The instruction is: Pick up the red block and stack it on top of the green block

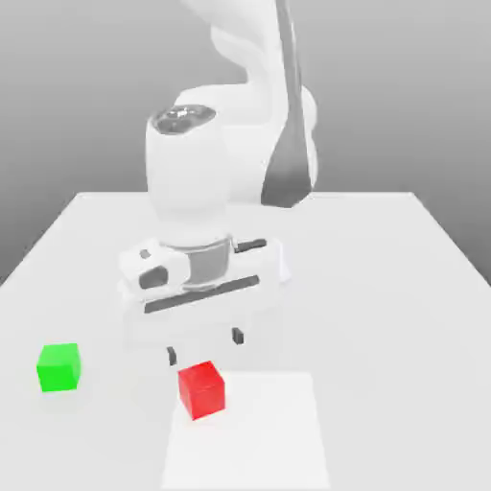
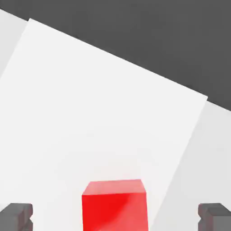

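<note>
Exterior view, lower centre: red block (image 1: 201, 389) on the white table (image 1: 384, 268), at the left corner of a brighter white patch (image 1: 259, 441). Gripper (image 1: 205, 347) just above and slightly behind, dark fingertips (image 1: 238, 336) apart, nothing pinched. Green block (image 1: 58, 367) well apart, at the lower left of the frame, also on the table.

Deciding relation, as a judgement: block lying just forward of the pincer and below it, roughly between the two finger lines but not yet between the pads. Probably a short move forward and down needed before closing. No long axis to respect, since a cube; faces seem square to the finger line, so no wrist correction needed.

Hand view, bottom edge: red block (image 2: 115, 205) centred between the two grey fingertips (image 2: 17, 215), clear gaps on both sides, so spread wide enough. Centring confirmed better here; height above the block and the way to the green block readable from the exterior view.
</note>
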Robot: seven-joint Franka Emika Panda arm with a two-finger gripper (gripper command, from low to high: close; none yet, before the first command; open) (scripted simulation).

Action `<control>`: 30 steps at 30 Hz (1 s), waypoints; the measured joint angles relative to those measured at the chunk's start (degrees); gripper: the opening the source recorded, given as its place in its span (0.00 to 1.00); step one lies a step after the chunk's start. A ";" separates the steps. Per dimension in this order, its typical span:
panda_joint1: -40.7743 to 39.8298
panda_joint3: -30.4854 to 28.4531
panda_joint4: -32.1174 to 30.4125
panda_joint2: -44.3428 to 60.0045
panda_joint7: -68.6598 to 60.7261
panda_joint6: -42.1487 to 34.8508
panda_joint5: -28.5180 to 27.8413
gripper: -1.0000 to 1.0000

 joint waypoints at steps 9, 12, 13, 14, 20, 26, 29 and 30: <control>0.03 0.76 1.35 4.72 -2.90 3.78 2.57 0.50; -0.29 1.61 1.72 6.81 -4.62 5.45 4.89 0.50; -0.56 2.09 1.81 7.57 -5.30 6.07 5.83 0.50; -0.89 2.65 1.89 8.35 -6.01 6.71 6.81 0.50; -4.75 8.09 2.04 13.48 -10.30 10.95 12.95 0.50; -6.56 10.43 1.98 15.27 -11.51 12.38 14.81 0.00; -6.97 10.85 1.97 15.44 -11.53 12.54 14.84 0.00; -6.43 10.11 1.99 14.84 -11.03 12.04 14.10 0.00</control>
